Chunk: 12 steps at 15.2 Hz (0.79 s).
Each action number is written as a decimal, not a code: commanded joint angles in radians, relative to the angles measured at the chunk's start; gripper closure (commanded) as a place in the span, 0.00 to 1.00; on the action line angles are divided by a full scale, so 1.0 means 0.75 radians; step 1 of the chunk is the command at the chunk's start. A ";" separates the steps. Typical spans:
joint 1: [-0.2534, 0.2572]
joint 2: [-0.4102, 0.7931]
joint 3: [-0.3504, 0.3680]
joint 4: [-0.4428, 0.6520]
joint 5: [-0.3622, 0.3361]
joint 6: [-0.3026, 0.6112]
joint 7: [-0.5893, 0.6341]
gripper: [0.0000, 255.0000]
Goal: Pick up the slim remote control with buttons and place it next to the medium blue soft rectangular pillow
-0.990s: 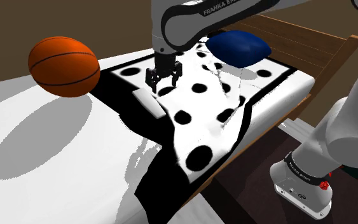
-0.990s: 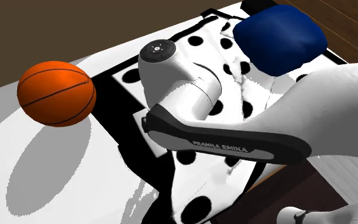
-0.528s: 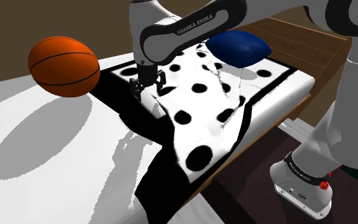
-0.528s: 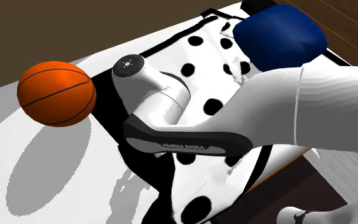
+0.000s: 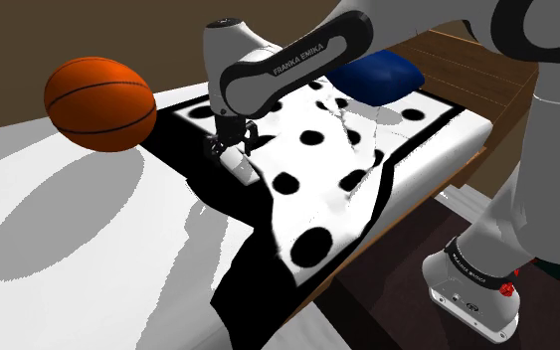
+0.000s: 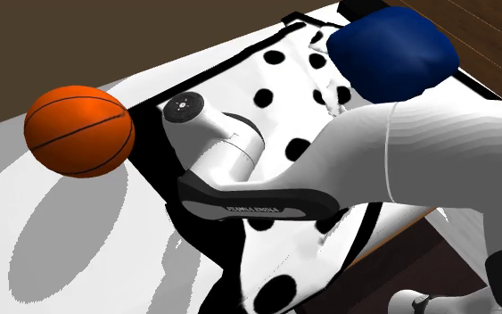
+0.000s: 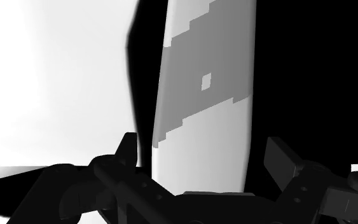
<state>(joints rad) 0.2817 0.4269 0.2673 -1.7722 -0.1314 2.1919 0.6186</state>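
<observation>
Lettering (image 5: 302,60) FRANKA EMIKA above hand (image 5: 230,146)

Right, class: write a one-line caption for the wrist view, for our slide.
Open gripper straddling the slim grey-white remote on a black-and-white cover, not yet closed on it.

Bed (image 5: 118,308): white top, black-and-white spotted cover (image 5: 317,189) hanging over its edge
Frame (image 5: 471,60): brown wooden boards
Wall (image 5: 89,30): plain dark brown
Floor (image 5: 392,298): dark, beside the bed
</observation>
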 commanded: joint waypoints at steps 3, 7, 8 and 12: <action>-0.001 -0.001 0.000 -0.005 0.000 0.005 0.000 0.00; -0.001 -0.001 0.000 -0.005 0.000 0.005 0.000 1.00; -0.001 -0.001 0.000 -0.005 0.000 0.005 0.000 1.00; -0.001 -0.001 0.000 -0.005 0.000 0.005 0.000 1.00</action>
<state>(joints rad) 0.2811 0.4262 0.2671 -1.7760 -0.1315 2.1954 0.6184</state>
